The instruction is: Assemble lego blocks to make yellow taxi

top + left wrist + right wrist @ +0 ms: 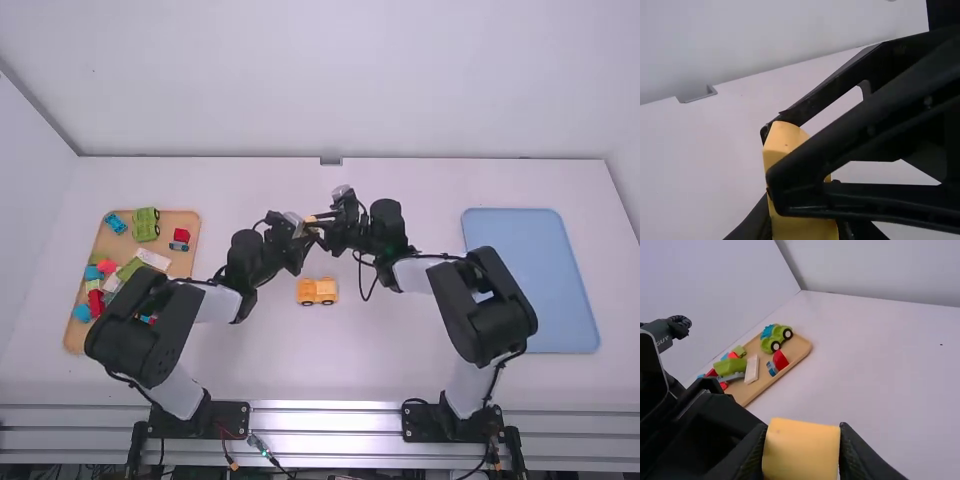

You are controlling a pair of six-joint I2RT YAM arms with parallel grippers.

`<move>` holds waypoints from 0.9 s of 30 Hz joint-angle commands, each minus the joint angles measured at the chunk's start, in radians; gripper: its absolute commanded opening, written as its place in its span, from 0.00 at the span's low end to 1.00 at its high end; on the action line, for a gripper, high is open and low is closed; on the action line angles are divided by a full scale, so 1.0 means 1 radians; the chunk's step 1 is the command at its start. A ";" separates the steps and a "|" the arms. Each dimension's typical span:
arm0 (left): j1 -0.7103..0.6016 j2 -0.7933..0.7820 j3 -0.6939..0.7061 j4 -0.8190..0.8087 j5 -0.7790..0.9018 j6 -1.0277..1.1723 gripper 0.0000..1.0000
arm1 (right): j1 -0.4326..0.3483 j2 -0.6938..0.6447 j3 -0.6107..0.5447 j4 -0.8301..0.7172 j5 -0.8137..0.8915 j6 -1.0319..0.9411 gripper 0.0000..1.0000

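Gripping one yellow block point(311, 222): left gripper point(802, 225) fingers closed on it, right gripper point(802, 445) fingers still closing on it, just above frame center in high view. Yellow car base point(317, 291) sits near, a bit lower in frame, on table point(400, 350). Looks like a handover or regrip. Do it well: firm hold on one side first, other opens fully, backs off straight, block kept untwisted for seating.

High view's well back, looking forward and down over the surface point(400, 360); both wrist views sit close in on the yellow piece point(801, 450), right one facing the tray point(802, 343) the high view shares.
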 commanded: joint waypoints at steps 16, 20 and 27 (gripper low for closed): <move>-0.005 0.003 0.027 -0.097 0.011 0.019 0.99 | -0.017 0.005 0.035 -0.062 -0.004 -0.061 0.29; 0.043 0.002 0.077 -0.389 -0.053 0.058 0.99 | -0.056 0.004 0.156 -0.381 0.001 -0.194 0.29; 0.167 -0.059 0.153 -0.710 -0.088 0.177 0.99 | -0.015 0.005 0.404 -0.946 0.098 -0.509 0.23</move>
